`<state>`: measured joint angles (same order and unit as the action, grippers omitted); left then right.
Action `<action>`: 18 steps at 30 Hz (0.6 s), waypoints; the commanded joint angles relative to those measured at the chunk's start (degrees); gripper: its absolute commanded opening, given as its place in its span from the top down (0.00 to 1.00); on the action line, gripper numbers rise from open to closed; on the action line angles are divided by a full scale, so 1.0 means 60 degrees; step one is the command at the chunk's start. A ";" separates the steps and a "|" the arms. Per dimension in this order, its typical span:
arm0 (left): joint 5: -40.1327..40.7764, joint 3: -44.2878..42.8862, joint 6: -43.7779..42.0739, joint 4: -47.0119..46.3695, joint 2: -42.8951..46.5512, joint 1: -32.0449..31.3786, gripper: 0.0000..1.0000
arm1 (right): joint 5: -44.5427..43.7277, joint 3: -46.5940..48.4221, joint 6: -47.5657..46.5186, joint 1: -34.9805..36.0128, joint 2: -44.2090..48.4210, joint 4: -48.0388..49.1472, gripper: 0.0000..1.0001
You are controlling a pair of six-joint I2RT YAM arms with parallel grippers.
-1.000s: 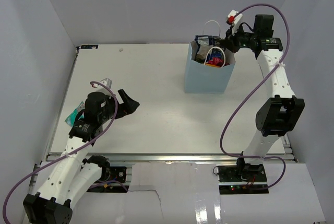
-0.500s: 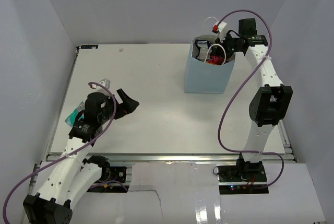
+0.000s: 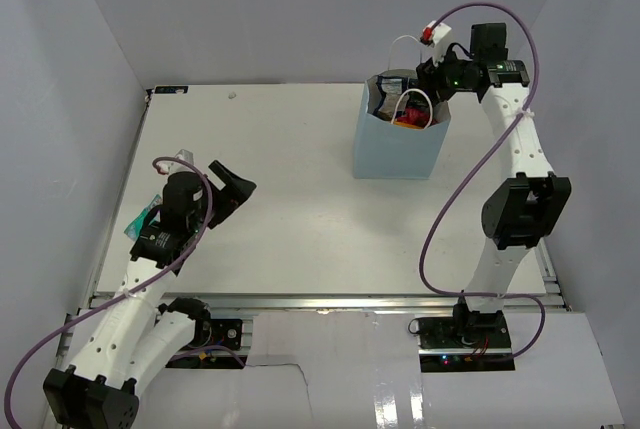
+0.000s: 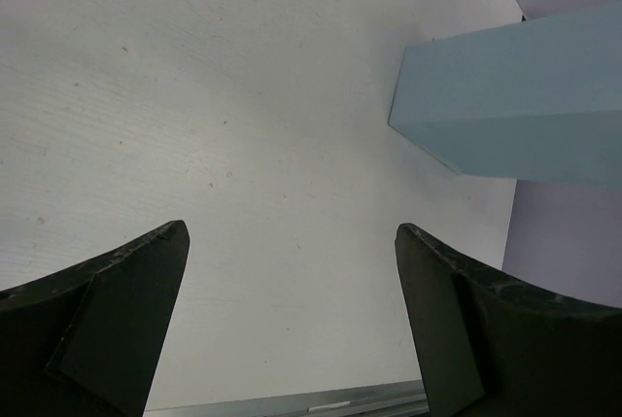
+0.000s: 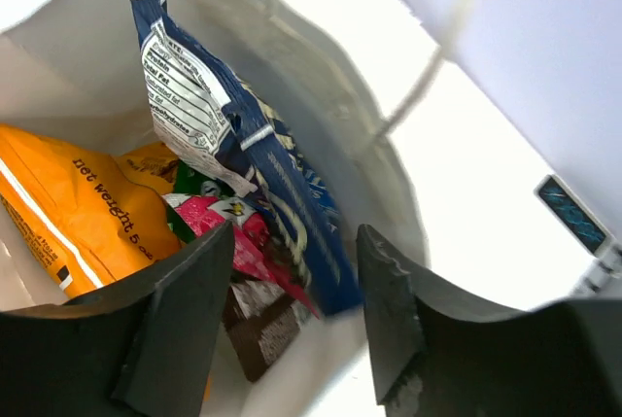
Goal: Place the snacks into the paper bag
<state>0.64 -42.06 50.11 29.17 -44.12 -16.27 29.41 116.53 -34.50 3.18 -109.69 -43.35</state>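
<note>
The light-blue paper bag [image 3: 398, 147] stands upright at the back right of the table, and its side [image 4: 515, 116] also shows in the left wrist view. My right gripper [image 3: 432, 81] hangs over its mouth, open [image 5: 296, 276], holding nothing. Below its jaws inside the bag lie a dark blue packet [image 5: 248, 150], the orange chip bag [image 5: 73, 203], a red packet [image 5: 228, 232], a bit of green wrapper [image 5: 194, 184] and a dark brown wrapper [image 5: 258, 325]. A teal packet [image 3: 140, 221] lies on the table at the left, partly under my left arm. My left gripper [image 3: 228, 194] is wide open [image 4: 292, 325] above bare table.
The bag's white cord handles [image 3: 408, 99] loop up beside my right gripper. White walls close in the table [image 3: 300, 199] on the left, back and right. A metal rail [image 3: 320, 301] runs along the near edge.
My right gripper moved over the bag's mouth and opened, dropping the dark blue packet into the bag. My left arm shifted slightly left, still open.
</note>
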 commanded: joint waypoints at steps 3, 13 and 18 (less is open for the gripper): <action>0.1223 -0.0561 0.0935 0.0953 -0.0015 0.0046 0.02 | -0.1032 0.0515 0.1325 -0.0222 0.1040 0.1057 0.36; 0.3773 -0.2173 0.1889 0.3880 -0.0981 0.0046 0.02 | 0.1331 -0.0098 0.1506 -0.0369 0.2459 0.1967 0.27; 0.4434 -0.2438 0.1423 0.4967 -0.2224 0.0659 0.02 | 0.3640 -0.2879 -0.0004 0.1221 0.4290 0.2099 0.25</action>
<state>22.09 -55.35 59.96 51.64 -53.89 -15.05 40.91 104.62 -29.15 3.57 -89.65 -32.36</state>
